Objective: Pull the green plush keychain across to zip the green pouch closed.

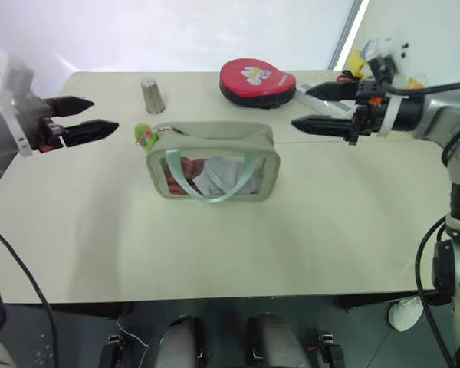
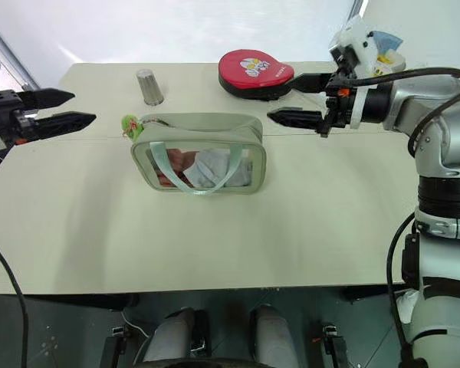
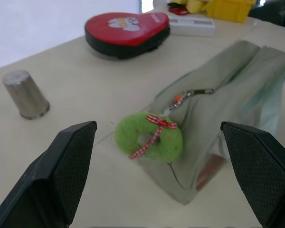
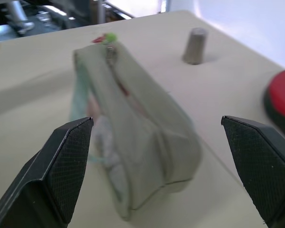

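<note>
The green pouch stands in the middle of the table, its clear window and strap handles facing me. The green plush keychain, a fuzzy ring with a red checked bow, hangs at the pouch's left end on the zipper pull. My left gripper hovers open to the left of the keychain, apart from it, fingers pointing at it. My right gripper hovers open off the pouch's right end, pointing left, with nothing between its fingers.
A red round zip case lies behind the pouch. A small metal cup stands at the back left. Yellow and white items sit at the back right corner. The table's front half is bare.
</note>
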Robot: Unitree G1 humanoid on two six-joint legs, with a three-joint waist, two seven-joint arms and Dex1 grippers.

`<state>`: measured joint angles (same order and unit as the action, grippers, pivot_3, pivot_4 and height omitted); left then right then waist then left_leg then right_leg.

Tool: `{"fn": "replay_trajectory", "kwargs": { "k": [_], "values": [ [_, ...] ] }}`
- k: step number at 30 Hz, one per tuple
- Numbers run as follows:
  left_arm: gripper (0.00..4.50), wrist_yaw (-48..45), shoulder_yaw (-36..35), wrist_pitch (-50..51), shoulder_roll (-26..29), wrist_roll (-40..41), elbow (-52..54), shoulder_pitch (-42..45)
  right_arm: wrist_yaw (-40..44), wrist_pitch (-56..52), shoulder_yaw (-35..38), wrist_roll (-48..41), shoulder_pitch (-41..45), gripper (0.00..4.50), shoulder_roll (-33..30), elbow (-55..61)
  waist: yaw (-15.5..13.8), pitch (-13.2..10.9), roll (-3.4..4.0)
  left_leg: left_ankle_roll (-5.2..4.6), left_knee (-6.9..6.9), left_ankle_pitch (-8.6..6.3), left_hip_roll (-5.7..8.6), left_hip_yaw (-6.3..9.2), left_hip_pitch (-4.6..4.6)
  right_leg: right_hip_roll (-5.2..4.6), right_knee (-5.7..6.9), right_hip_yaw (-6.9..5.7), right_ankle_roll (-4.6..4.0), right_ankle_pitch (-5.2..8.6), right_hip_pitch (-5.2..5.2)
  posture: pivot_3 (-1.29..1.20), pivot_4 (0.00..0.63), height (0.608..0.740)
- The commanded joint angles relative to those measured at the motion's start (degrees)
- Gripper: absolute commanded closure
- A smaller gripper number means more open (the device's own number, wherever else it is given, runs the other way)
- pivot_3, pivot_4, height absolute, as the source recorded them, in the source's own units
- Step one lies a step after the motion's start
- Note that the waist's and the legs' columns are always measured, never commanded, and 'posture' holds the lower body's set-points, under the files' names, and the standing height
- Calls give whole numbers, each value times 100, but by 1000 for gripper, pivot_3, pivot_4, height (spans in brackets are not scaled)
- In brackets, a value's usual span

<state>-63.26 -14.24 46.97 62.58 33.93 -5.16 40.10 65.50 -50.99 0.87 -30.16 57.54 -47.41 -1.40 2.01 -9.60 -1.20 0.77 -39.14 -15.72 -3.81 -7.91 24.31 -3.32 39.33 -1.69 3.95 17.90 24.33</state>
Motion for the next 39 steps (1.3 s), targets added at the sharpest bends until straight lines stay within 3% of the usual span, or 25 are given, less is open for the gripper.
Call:
{"fn": "replay_trajectory", "kwargs": {
  "k": [1,17,28,32,36,39],
  "values": [
    [28,-111,-75,-136,178,-27,212,-44,106,28,31,-94,171,0,-96,183,-2,0,0,0,0,0,0,1,5,0,0,0,0,0,5,0,150,740],
    [28,171,-176,-237,246,-186,167,-271,-9,601,-419,304,-198,0,30,418,10,-1,-1,0,0,0,-1,0,12,0,1,0,0,0,13,0,150,740],
    [28,721,-83,-265,-273,-209,489,-437,-240,1346,-995,913,-634,0,551,453,1,-1,-2,0,-3,0,-1,1,12,-1,4,0,0,0,14,0,150,740],
    [0,860,-60,-470,-403,-394,285,-512,-170,1416,-1047,985,-704,1771,539,468,-8,-1,-2,0,-4,0,0,0,12,-2,4,0,0,0,13,0,150,740],
    [0,1090,144,-904,-667,-761,-215,-337,-98,1466,-1094,1050,-731,3914,499,496,-20,-1,-2,0,-5,1,0,0,9,1,7,0,0,0,12,0,150,740],
    [0,1225,351,-1245,-934,-1027,-622,-83,-26,1483,-1124,1079,-761,3914,489,542,-76,-1,-2,0,-7,1,0,-1,10,2,7,0,0,0,12,0,150,740]
  ]
}}
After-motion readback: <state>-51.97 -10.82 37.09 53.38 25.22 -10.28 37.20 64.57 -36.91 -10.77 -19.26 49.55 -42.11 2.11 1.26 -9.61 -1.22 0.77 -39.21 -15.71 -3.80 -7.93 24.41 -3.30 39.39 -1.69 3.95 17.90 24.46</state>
